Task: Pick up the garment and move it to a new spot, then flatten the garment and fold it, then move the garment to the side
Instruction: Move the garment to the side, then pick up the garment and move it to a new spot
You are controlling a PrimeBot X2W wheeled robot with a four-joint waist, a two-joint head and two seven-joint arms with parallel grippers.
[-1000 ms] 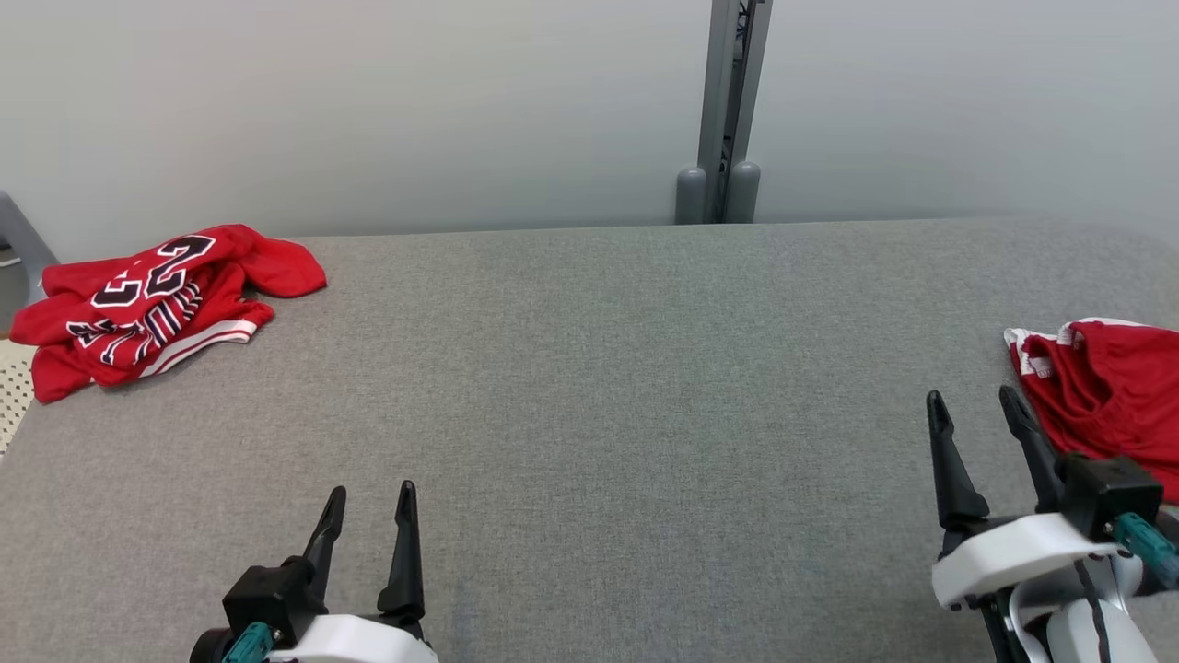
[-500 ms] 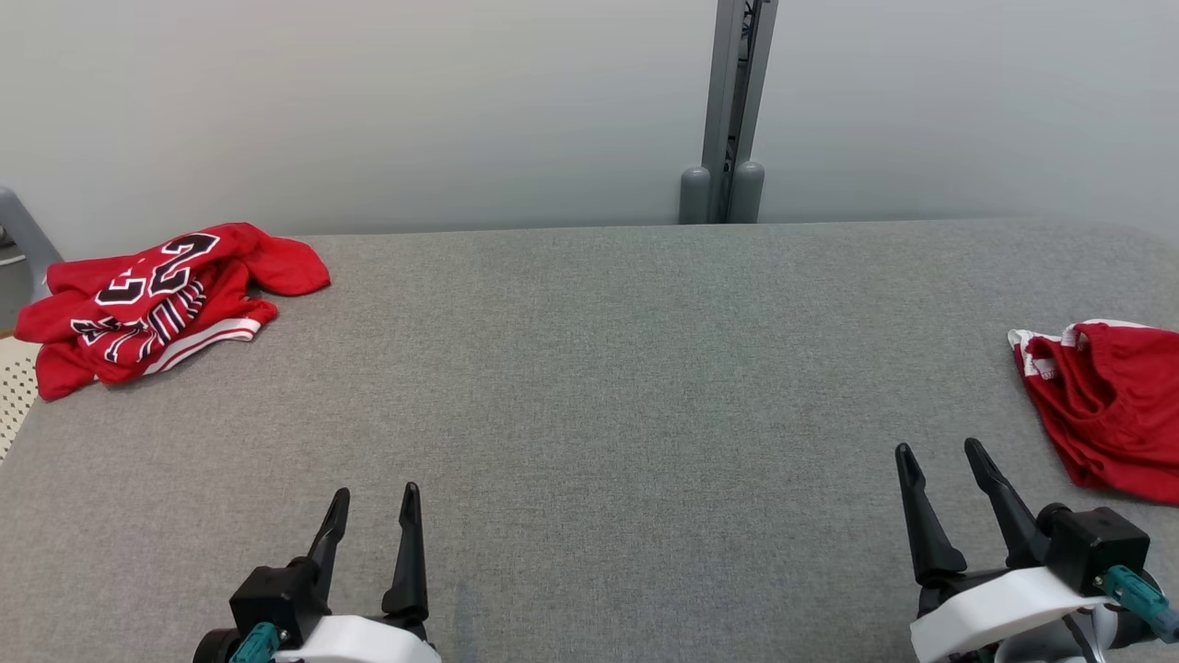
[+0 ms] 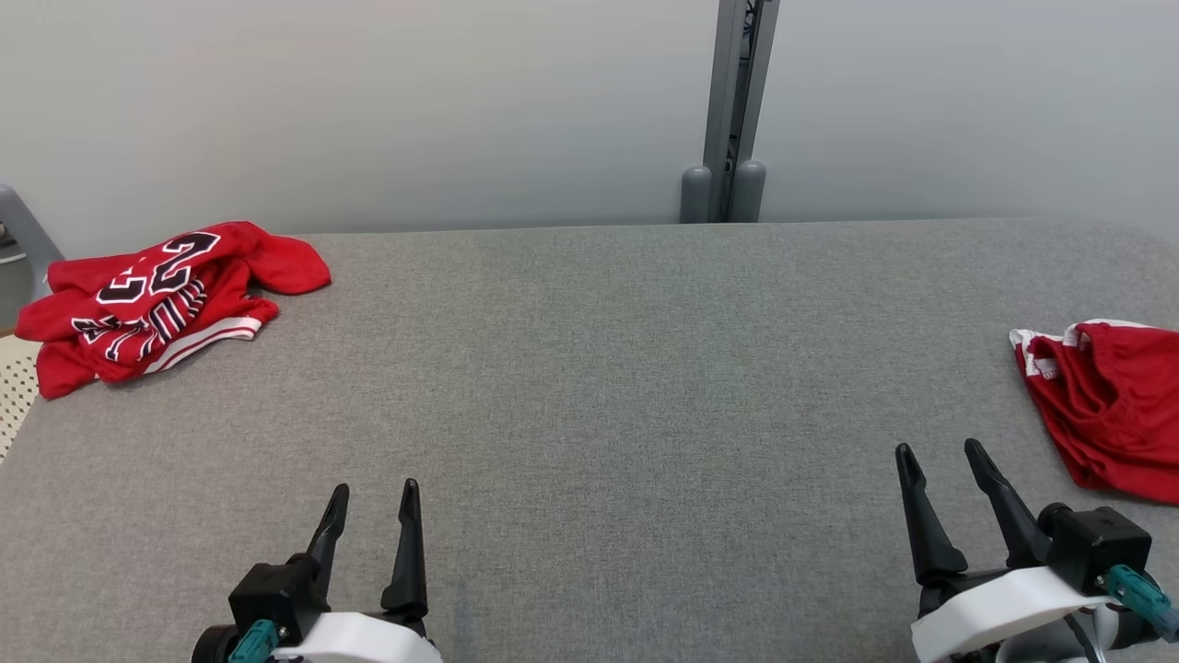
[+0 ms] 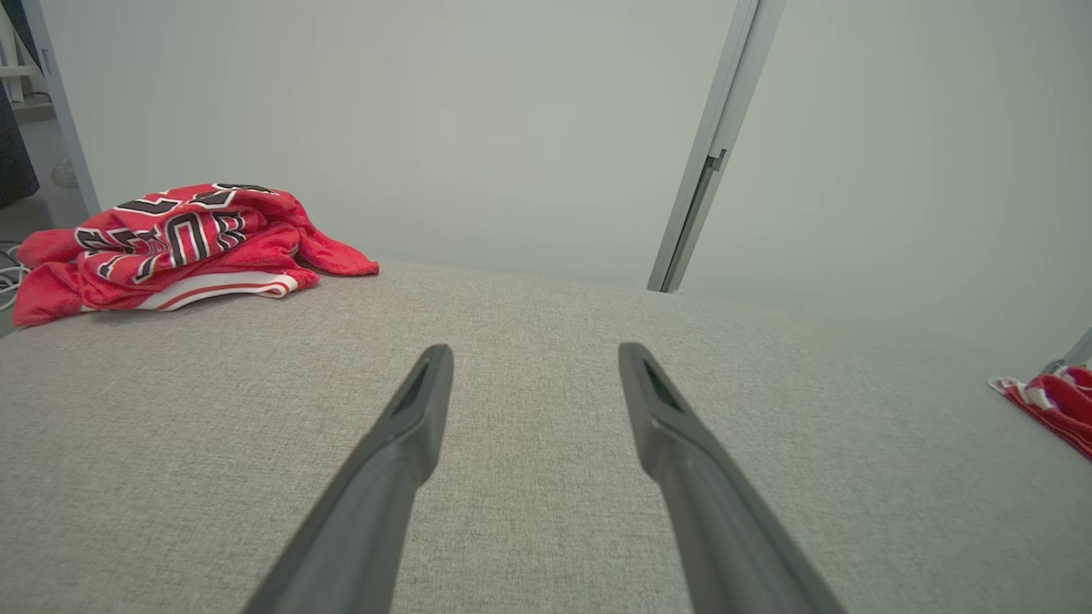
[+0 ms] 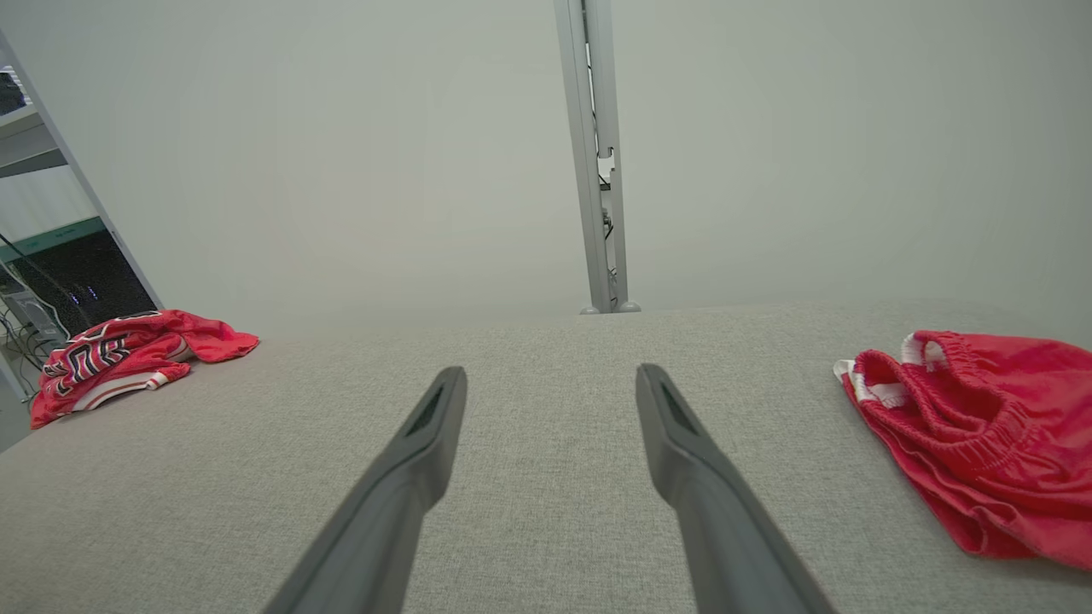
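The left gripper (image 3: 375,486) and right gripper (image 3: 938,447) hover over the grey table (image 3: 589,387), jaws wide apart and empty. A crumpled red jersey (image 3: 157,295) lies at its far-left corner, and red shorts (image 3: 1105,405) lie at its right edge.

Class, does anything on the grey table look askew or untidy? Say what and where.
The red jersey lies crumpled at the far left corner of the table; the red shorts lie loosely bunched at its right edge.
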